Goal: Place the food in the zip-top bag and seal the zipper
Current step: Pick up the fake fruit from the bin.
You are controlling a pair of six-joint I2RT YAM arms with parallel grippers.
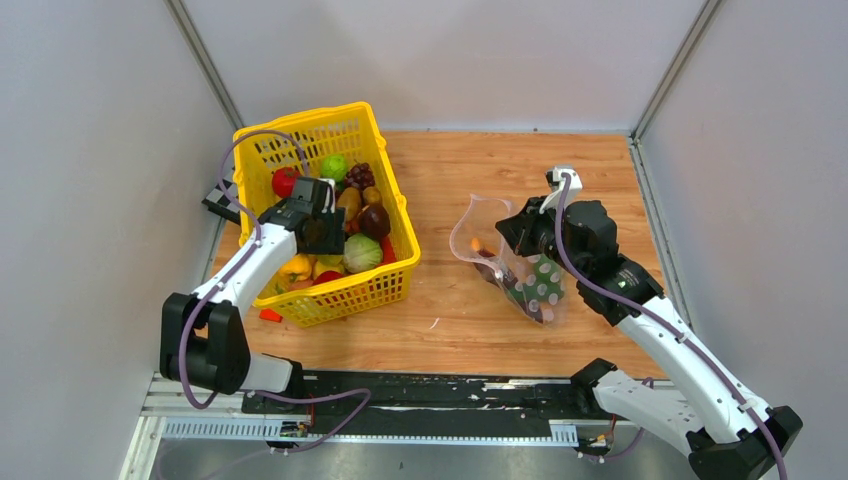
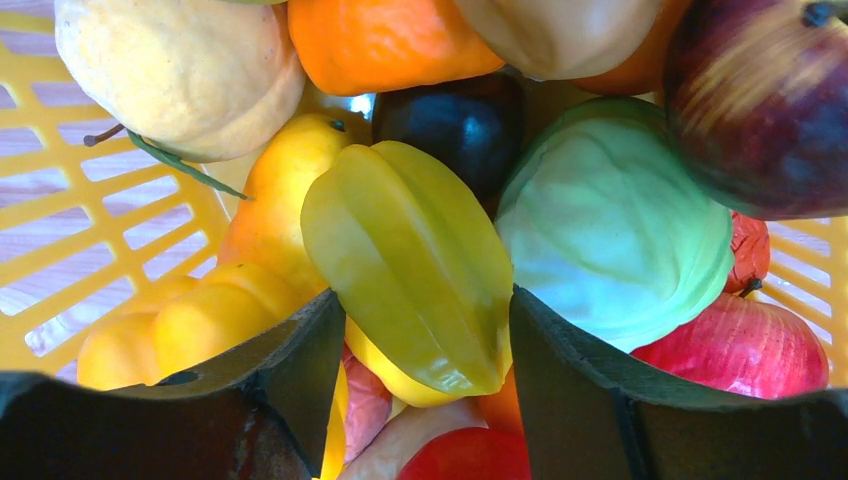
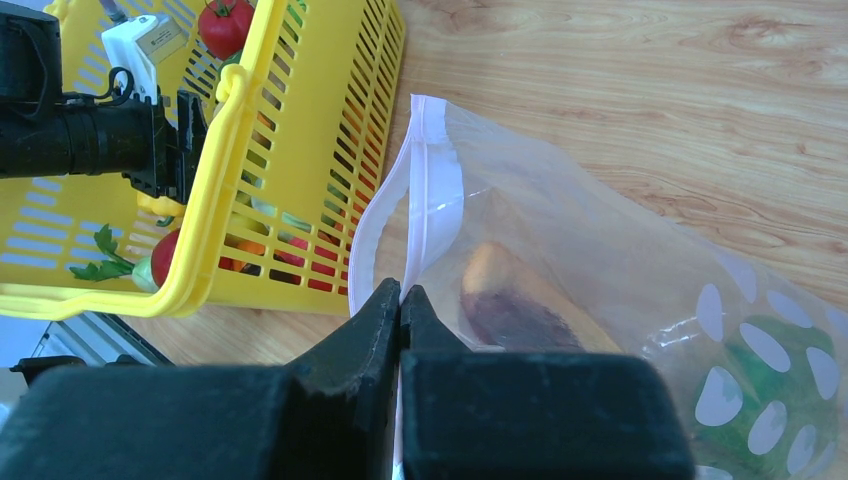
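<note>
Clamped shut, the right claw (image 3: 400, 300) pinches the zip-top bag (image 3: 620, 270) at its zipper (image 3: 432, 190). The bag lies toward the table's (image 1: 600, 180) right edge, mouth gaping, with some food (image 3: 510, 300) inside. Farther left, the left claw (image 2: 428, 320) stands wide astride a yellow-green starfruit (image 2: 410, 270) in the yellow basket (image 2: 60, 230) by the left edge, with a green cabbage (image 2: 610, 230) just beside it.

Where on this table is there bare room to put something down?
Bare table lies between the basket and the bag, along the near edge before both, and behind the bag. The basket is packed with food and the left gripper.
</note>
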